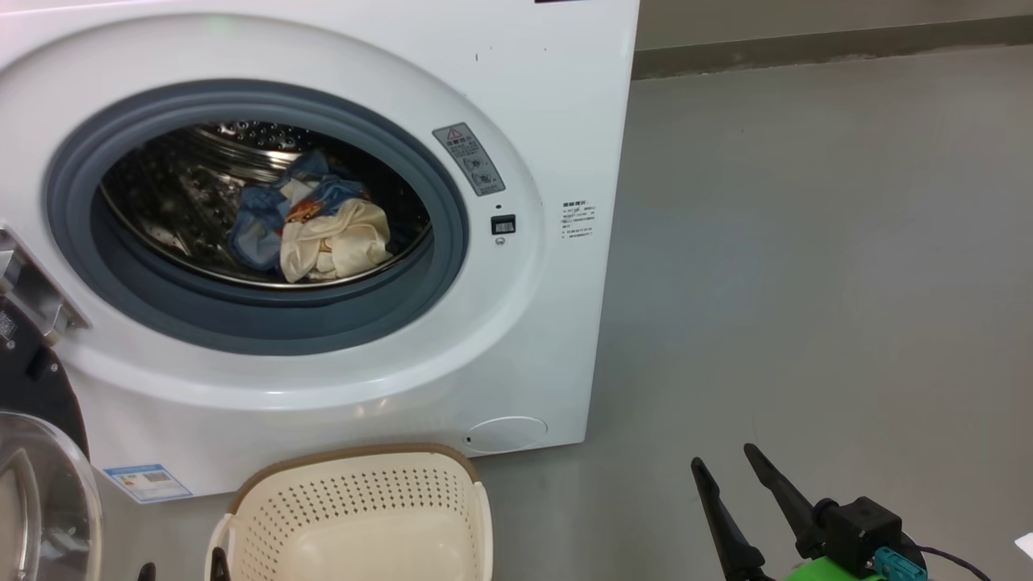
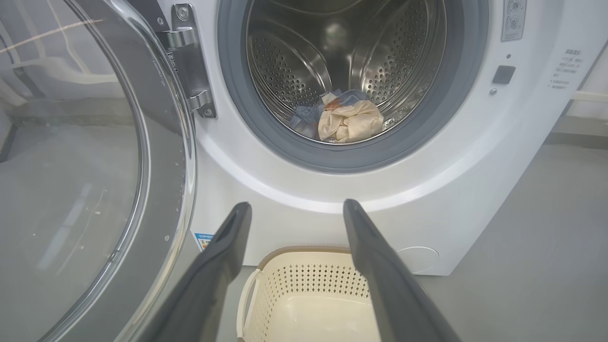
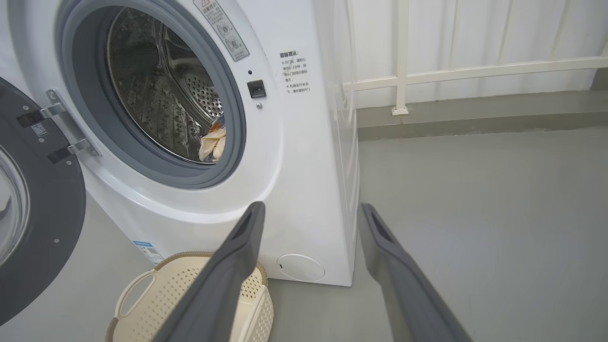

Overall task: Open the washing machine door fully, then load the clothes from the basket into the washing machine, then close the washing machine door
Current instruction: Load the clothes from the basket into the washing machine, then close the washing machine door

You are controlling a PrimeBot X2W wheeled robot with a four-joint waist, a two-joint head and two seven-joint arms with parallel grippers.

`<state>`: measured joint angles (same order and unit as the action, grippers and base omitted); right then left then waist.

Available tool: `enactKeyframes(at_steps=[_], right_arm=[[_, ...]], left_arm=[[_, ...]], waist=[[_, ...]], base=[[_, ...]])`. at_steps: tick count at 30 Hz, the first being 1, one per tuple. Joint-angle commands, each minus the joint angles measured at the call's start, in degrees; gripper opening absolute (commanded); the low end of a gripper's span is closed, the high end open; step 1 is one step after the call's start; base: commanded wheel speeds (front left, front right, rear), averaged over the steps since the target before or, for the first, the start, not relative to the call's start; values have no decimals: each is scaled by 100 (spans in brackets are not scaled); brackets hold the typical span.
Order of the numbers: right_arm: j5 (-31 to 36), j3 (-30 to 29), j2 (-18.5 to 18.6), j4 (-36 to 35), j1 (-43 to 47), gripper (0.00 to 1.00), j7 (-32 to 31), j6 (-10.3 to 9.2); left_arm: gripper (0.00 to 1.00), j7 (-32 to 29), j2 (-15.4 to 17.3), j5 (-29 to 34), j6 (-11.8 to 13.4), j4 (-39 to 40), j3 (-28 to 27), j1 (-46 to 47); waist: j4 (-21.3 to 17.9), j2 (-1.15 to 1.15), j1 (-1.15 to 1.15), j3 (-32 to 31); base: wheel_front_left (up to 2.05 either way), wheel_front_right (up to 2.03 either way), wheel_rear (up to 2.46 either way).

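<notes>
The white washing machine [image 1: 516, 121] stands with its door [image 2: 95, 166] swung wide to the left on a metal hinge [image 2: 187, 61]. The door's black rim [image 3: 42, 228] and clear glass bowl show. In the steel drum lie the clothes [image 1: 323, 234], light-blue pieces with a cream-beige cloth on top [image 2: 349, 121]. The cream perforated basket [image 1: 355, 452] sits on the floor before the machine, its inside bare. My left gripper [image 2: 297, 205] hangs open above the basket, pointing at the machine's front. My right gripper [image 1: 723, 457] is open over the floor, right of the basket.
Grey floor [image 1: 807, 282] stretches to the right of the machine. A white railing [image 3: 403, 71] and a low ledge run along the back wall. A blue label sticker [image 1: 145, 482] and a round cover [image 1: 506, 433] mark the machine's lower front.
</notes>
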<state>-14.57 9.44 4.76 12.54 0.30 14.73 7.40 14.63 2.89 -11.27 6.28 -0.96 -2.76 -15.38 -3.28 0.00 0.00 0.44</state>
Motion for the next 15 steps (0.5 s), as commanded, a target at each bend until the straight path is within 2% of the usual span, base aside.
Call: enactKeyframes(at_steps=[1,15], right_arm=[[59,103,-20,-162,-17,100,27,9],[162,-5,-89,-154,-27,100,27,9]], left_arm=[[100,37,4,73,29,147,-176,136],[100,37,0,94,-41,62,-287,259]], waist=[[-6,0,0,7],[13,0,0,72]], base=[[0,0,0],[0,0,0]])
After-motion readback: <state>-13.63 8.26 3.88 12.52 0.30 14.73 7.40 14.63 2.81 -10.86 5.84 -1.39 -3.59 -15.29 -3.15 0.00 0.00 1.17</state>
